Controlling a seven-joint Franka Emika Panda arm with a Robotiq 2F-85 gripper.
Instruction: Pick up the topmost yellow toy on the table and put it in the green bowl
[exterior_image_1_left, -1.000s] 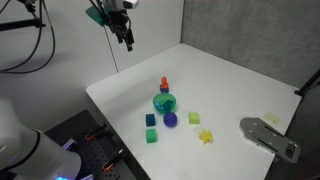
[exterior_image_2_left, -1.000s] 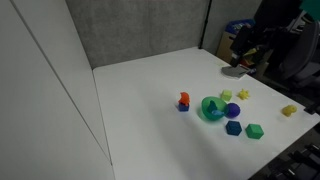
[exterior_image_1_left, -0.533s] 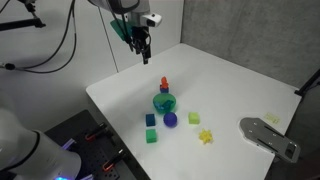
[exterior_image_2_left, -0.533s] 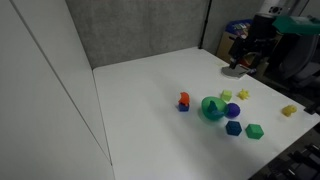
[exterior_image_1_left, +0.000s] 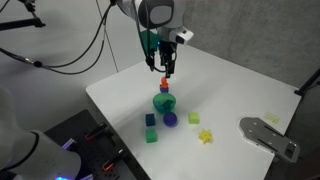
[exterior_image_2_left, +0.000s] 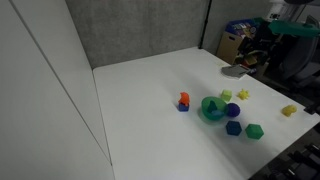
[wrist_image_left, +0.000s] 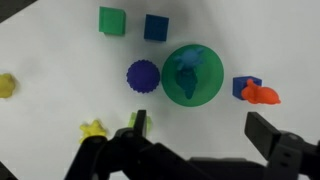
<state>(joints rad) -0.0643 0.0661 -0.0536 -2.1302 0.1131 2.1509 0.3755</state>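
The yellow star-like toy (exterior_image_1_left: 206, 136) lies on the white table near the front edge, right of the other blocks; it also shows in an exterior view (exterior_image_2_left: 243, 94) and in the wrist view (wrist_image_left: 93, 128). The teal-green bowl (exterior_image_1_left: 165, 102) (exterior_image_2_left: 212, 108) (wrist_image_left: 192, 74) stands in the middle of the group with a teal toy inside. My gripper (exterior_image_1_left: 167, 62) hangs open and empty in the air above the orange toy and the bowl. In the wrist view its two fingers (wrist_image_left: 200, 130) are spread wide below the bowl.
An orange toy (exterior_image_1_left: 165, 84) sits on a blue cube behind the bowl. A purple ball (exterior_image_1_left: 170, 120), blue cube (exterior_image_1_left: 151, 120), green cube (exterior_image_1_left: 153, 135) and pale yellow-green cube (exterior_image_1_left: 194, 118) lie around it. A second yellow toy (exterior_image_1_left: 272, 120) lies away from a grey object (exterior_image_1_left: 268, 135).
My gripper has moved from left to right and down, to above the orange toy and bowl. The toys have not moved.
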